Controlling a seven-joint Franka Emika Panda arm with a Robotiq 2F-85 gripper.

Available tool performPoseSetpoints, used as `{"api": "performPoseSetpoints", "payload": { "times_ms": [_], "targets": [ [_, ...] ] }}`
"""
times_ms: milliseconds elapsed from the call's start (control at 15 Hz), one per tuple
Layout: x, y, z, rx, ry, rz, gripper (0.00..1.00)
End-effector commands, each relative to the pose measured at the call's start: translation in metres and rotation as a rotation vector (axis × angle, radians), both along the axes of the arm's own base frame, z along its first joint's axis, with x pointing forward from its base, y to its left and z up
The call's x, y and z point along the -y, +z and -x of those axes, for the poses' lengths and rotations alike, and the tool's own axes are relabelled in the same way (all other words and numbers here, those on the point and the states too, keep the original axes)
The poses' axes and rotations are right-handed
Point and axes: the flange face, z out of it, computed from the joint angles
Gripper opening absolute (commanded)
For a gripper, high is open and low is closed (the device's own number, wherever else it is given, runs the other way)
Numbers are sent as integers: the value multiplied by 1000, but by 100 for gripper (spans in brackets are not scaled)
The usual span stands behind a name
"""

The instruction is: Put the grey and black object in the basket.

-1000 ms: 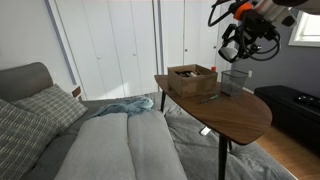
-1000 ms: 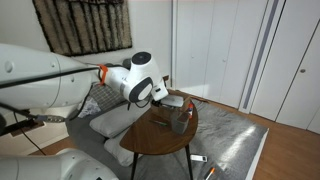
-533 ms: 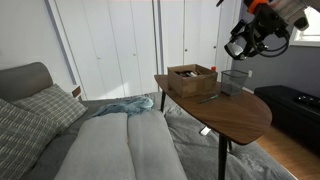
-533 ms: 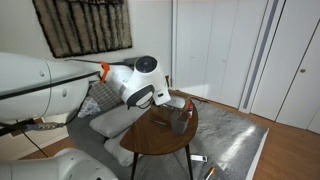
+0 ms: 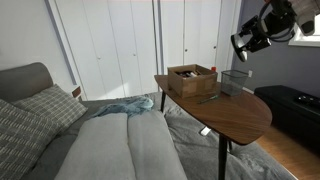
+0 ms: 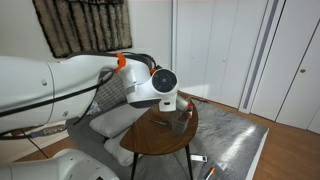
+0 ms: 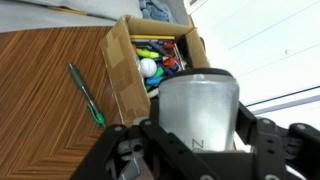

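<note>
Brown table (image 7: 40,100), one box (image 7: 122,75), one pen (image 7: 86,95), one gripper (image 5: 242,44)

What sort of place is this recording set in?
Probably a home living room or bedroom: a grey sofa with cushions, white closet doors behind it, and a small wooden table.

The tool (image 5: 244,46) hangs in the air, tilted downward, with the white wrist (image 6: 160,85) just behind it and the arm (image 6: 60,85) stretching back. Its jaws are apart.
</note>
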Motion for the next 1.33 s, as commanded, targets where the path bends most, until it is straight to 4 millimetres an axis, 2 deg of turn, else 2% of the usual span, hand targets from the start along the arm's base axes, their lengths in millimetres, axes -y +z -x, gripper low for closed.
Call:
{"api": "performPoseSetpoints", "payload": {
  "times_ms": [0,133,200,267,333,400,667,933,1267],
  "targets": [
    [2,17,-3,74,27,-137,45],
    [-1,15,-6,67,41,-196,45],
    [-5,5,-11,13,42,-181,45],
    [-2,7,-3,42,39,-165,70],
    [-3,4,-4,26,45,-166,70],
    [-4,1,-5,14,46,-162,45],
    [7,-12,-6,20,59,-317,45],
    [16,-28,-7,-9,29,-381,45],
    [29,-50,-19,-61,-16,-418,45]
  ]
}}
